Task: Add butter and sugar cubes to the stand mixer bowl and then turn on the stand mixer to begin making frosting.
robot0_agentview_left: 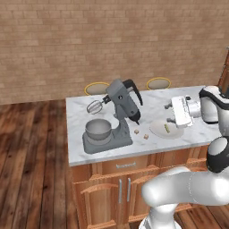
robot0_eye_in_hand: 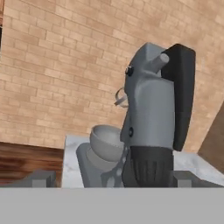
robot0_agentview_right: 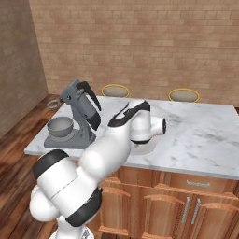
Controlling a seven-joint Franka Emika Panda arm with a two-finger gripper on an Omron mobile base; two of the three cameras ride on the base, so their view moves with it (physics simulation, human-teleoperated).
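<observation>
The dark grey stand mixer (robot0_agentview_left: 121,103) stands on the left half of the marble island with its head tilted back and its whisk (robot0_agentview_left: 95,106) raised. Its matte grey bowl (robot0_agentview_left: 98,129) sits on the mixer's base. Two small tan sugar cubes (robot0_agentview_left: 137,131) (robot0_agentview_left: 146,136) lie just right of the base. The small yellow butter (robot0_agentview_left: 167,128) rests on a pale plate (robot0_agentview_left: 157,130). My gripper (robot0_agentview_left: 170,113) hovers open above the plate, pointing left at the mixer. In the hand view the mixer (robot0_eye_in_hand: 153,118) and bowl (robot0_eye_in_hand: 106,142) loom close between my wide-set fingertips (robot0_eye_in_hand: 41,178).
The marble counter (robot0_agentview_right: 200,135) stretches to the right of the arm. Two round stools (robot0_agentview_left: 97,88) (robot0_agentview_left: 159,83) stand behind the island against a brick wall. Wooden cabinet fronts (robot0_agentview_left: 120,183) face me under the counter's near edge.
</observation>
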